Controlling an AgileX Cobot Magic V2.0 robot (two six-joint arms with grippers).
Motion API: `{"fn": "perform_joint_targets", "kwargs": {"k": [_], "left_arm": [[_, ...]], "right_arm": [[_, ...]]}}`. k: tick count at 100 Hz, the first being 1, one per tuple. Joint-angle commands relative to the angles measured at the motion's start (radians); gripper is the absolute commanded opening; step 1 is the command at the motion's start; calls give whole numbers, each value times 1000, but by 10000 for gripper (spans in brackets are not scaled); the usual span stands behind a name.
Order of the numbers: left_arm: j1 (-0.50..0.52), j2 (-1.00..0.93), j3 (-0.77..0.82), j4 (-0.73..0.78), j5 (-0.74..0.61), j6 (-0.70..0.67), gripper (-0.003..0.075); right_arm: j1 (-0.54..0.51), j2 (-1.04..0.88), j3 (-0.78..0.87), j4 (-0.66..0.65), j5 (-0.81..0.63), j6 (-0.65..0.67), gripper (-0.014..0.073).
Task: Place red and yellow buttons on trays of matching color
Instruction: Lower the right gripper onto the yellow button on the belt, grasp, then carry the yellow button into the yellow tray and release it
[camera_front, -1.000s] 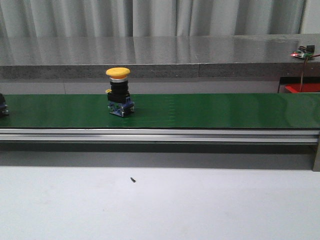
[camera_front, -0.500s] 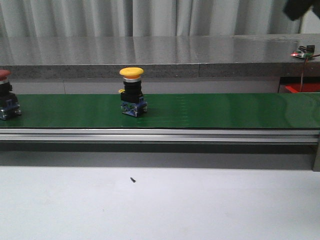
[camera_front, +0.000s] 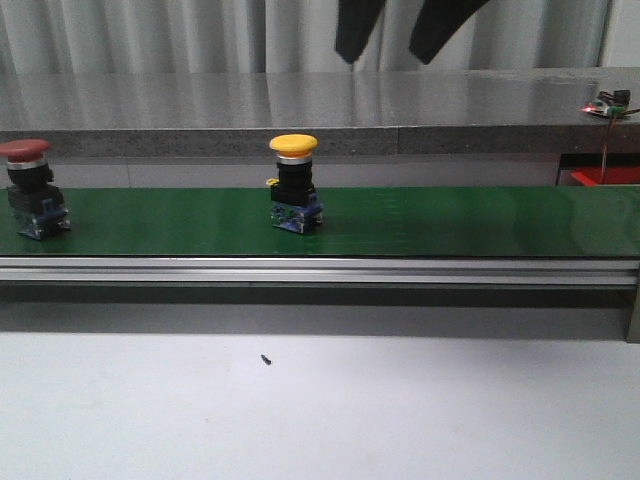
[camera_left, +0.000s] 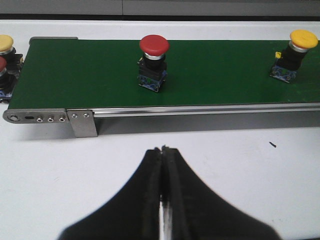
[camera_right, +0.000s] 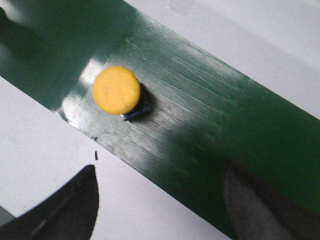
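Front view: a yellow button (camera_front: 293, 183) with a domed mushroom cap, black barrel and blue base stands upright on the glossy green belt (camera_front: 450, 222), left of centre. A red button (camera_front: 30, 190) of the same build stands on the belt near its left end, well apart from the yellow one. A brushed aluminium rail (camera_front: 320, 270) runs along the belt's near edge above a pale, smooth table (camera_front: 400, 410).

The right gripper (camera_front: 385, 35) hangs above and a little right of the yellow button, two dark tapered fingers spread wide, nothing between them; the right wrist view confirms the gap and shows the round yellow cap from above on the scuffed, glossy belt.

Left wrist view: the left gripper (camera_left: 163, 165) sits over the white table, its black fingers pressed together, empty. Two more buttons (camera_left: 4, 55) crowd the belt's far end.
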Motion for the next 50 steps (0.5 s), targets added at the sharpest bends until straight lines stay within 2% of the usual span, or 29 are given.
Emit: {"fn": "perform_joint_targets", "kwargs": {"k": [1,23,50], "left_arm": [[-6,4,-26,-26,-72,1,-20],[-6,4,-26,-26,-72,1,-20],[-6,4,-26,-26,-72,1,-20]], "right_arm": [[13,27,-118,10,29,-13,528],[16,174,-270,8,140,-127,528],[16,253,-293,-6,127,-233,528]]}}
